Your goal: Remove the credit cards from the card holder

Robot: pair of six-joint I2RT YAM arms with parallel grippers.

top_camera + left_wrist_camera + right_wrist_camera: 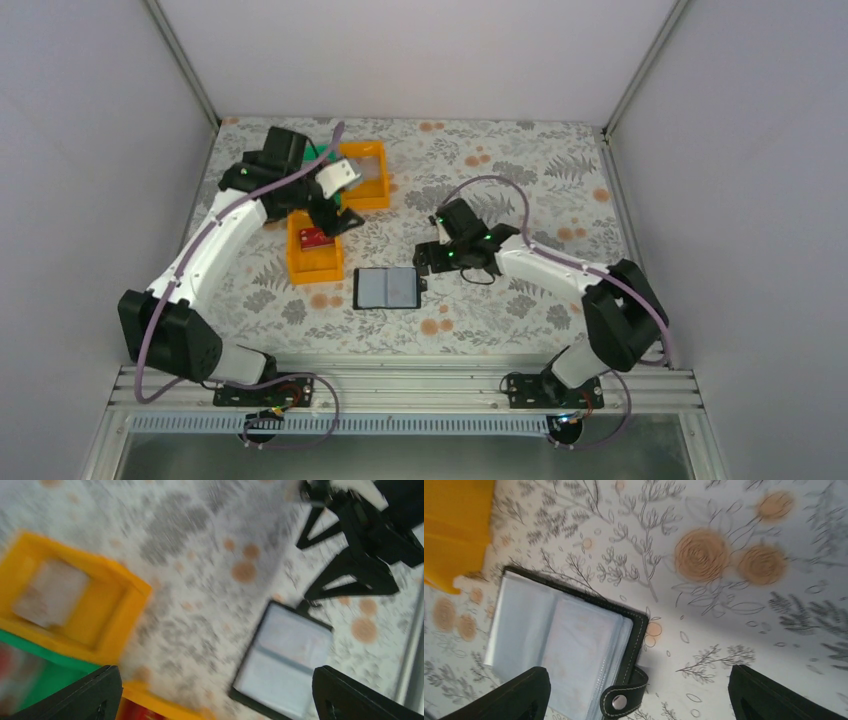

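Plainly both tools are empty: the left tool [216,674] has its fingers spread wide with only table [500,160], the card holder and part of an orange tray showing between them, and the right tool [639,672] stands just as wide, gripping nothing. The card holder [388,288] lies open and flat at the lower centre of the overhead view, its two pale panels facing up. Its strap tab [623,700] is on the side where the right tool hovers, just beside that edge. A red card [315,238] lies in the nearer orange tray [318,272], left of the holder, and a pale card [50,592] sits in the farther orange tray [115,630]. The step in hand looks like fetching another card, though the clear sleeves make it hard to tell how many remain; a whitish shape shows in the panel nearest the strap. To do it well, one tool should pin the dark border so the holder can neither slide nor fold shut. The other should come in low at a sleeve mouth, narrow onto the thin card edge, and draw it out along the sleeve, not upward.
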